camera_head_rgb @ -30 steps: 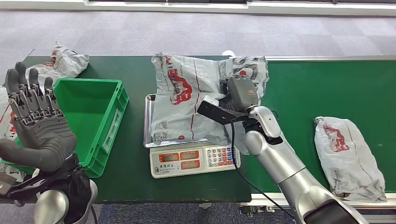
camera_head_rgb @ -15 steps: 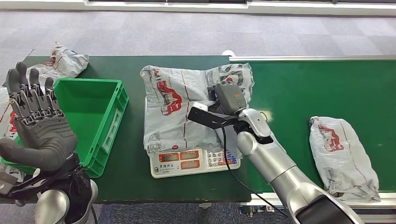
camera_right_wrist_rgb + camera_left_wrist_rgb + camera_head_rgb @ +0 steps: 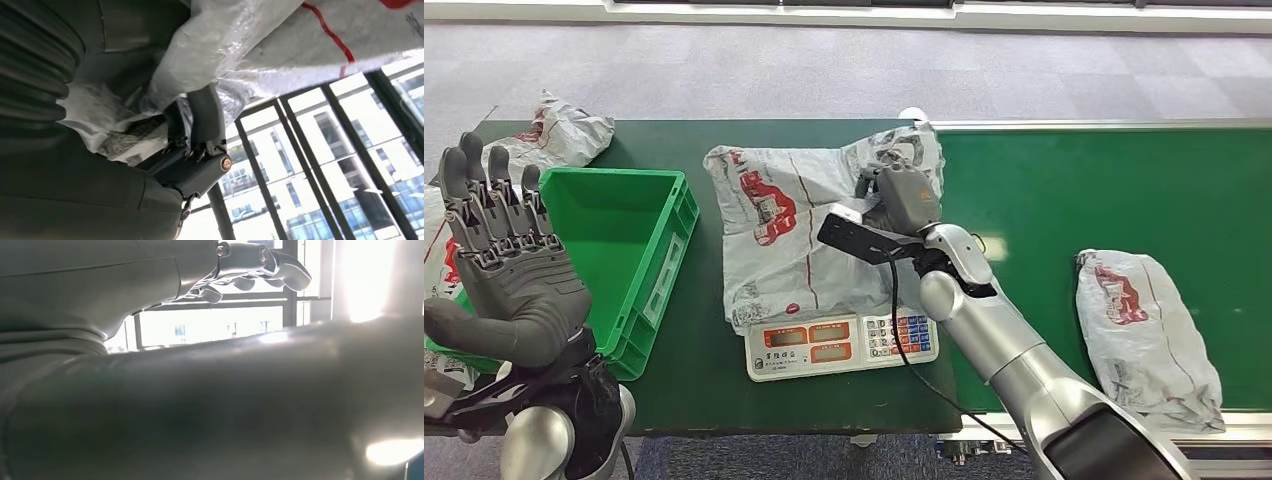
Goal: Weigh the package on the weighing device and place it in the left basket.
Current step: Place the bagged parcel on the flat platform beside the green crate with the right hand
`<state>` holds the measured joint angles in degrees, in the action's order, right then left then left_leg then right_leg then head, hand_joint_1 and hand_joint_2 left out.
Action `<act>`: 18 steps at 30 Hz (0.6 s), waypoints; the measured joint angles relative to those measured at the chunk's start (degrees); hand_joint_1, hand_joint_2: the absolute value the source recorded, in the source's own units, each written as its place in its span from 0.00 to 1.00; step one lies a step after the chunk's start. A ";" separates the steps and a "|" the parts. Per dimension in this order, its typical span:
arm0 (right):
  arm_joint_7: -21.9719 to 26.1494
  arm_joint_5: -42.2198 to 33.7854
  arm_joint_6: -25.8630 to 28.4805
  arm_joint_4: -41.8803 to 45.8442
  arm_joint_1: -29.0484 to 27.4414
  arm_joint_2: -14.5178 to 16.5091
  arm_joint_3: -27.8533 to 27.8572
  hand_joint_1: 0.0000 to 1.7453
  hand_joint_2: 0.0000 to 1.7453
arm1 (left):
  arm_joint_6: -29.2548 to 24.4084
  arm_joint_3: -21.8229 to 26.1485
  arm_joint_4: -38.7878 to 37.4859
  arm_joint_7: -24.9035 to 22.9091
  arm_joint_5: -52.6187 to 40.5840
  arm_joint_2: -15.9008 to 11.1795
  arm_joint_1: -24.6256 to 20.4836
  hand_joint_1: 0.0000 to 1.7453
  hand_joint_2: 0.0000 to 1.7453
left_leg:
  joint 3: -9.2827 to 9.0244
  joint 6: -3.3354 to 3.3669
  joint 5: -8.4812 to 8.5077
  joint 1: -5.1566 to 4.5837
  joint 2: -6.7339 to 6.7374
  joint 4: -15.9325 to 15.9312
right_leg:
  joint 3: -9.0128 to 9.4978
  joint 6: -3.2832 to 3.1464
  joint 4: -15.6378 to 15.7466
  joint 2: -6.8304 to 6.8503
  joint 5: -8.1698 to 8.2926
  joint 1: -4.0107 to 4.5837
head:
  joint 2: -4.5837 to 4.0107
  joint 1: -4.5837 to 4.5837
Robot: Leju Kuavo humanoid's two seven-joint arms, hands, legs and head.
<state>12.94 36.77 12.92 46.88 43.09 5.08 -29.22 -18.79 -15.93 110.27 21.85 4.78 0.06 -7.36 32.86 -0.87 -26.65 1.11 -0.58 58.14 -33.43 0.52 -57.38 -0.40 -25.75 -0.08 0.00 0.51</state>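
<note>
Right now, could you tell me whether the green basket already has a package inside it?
No, the head view shows the green basket bare inside, while the right hand holds the package over the scale.

**Package over the scale, basket to the left**

The package (image 3: 789,225) is a crumpled white plastic mailer with red print, held up by the right hand (image 3: 894,195) at its far right corner, spread over the scale (image 3: 839,345) and hiding the pan. The scale's keypad and displays face forward. The green basket (image 3: 659,270) stands upright left of the scale.

A second grey parcel (image 3: 1146,335) lies on the green belt (image 3: 1064,190)
</note>
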 joint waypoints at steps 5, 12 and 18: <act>-0.60 2.40 5.36 -0.87 -0.31 -0.01 0.04 0.00 0.00 | 0.31 0.00 0.07 -0.13 -0.62 0.32 0.06 0.00 0.00 | 0.00 0.00 0.00 -0.01 0.01 0.00 | -0.03 0.00 0.00 0.00 0.00 0.00 | 0.00 0.00; -0.74 4.04 8.38 -0.90 -0.90 -0.08 0.31 0.00 0.00 | 0.34 0.00 0.11 -0.26 -0.82 0.84 0.06 0.00 0.00 | 0.01 0.00 0.00 -0.01 0.02 0.00 | -0.05 0.00 0.00 0.00 0.00 0.00 | 0.00 -0.01; -0.95 7.49 12.57 -0.76 -1.12 -0.18 0.36 0.00 0.00 | 0.34 0.00 0.11 -0.30 -1.03 1.09 0.06 0.00 0.00 | 0.01 -0.01 0.01 -0.01 0.03 0.01 | -0.06 -0.01 -0.01 -0.01 0.00 0.00 | 0.00 0.01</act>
<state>11.99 44.26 25.49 46.12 41.98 4.90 -28.87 -18.45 -15.93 110.38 21.55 3.75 1.15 -7.30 32.87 -0.88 -26.65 1.10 -0.56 58.15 -33.50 0.52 -57.38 -0.41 -25.75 -0.08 0.00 0.51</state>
